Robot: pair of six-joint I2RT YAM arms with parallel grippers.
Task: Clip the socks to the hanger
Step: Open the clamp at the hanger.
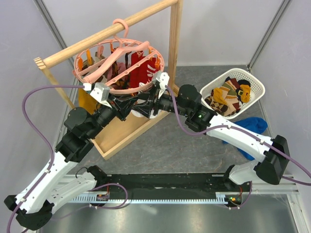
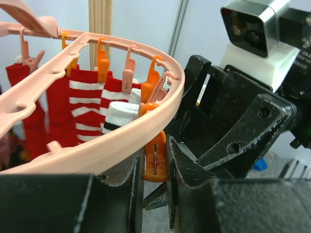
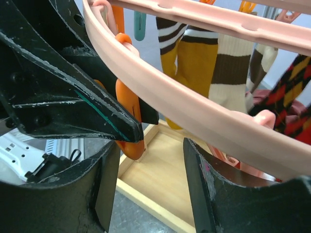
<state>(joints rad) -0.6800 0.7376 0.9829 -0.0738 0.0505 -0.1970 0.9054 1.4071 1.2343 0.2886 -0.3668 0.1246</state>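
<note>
The salmon-pink hanger (image 1: 77,68) hangs by its hook from the wooden rail, with several socks (image 2: 82,107) clipped under its ring. My left gripper (image 1: 127,103) reaches in under the near rim. In the left wrist view it (image 2: 154,167) is shut on an orange clip (image 2: 155,158) that dangles from the ring (image 2: 97,145). My right gripper (image 1: 146,99) sits just to the right of it, below the rim (image 3: 194,107). Its jaws (image 3: 148,150) stand open with nothing between them, and the same orange clip (image 3: 130,141) hangs by its left finger. More socks (image 1: 228,97) lie in the basket.
The wooden rail (image 1: 97,41) and its posts rise from a shallow wooden base frame (image 1: 126,131) beneath the hanger. A white basket (image 1: 257,85) stands at the right. A plain blue cloth (image 1: 252,126) lies in front of it, beside the right arm.
</note>
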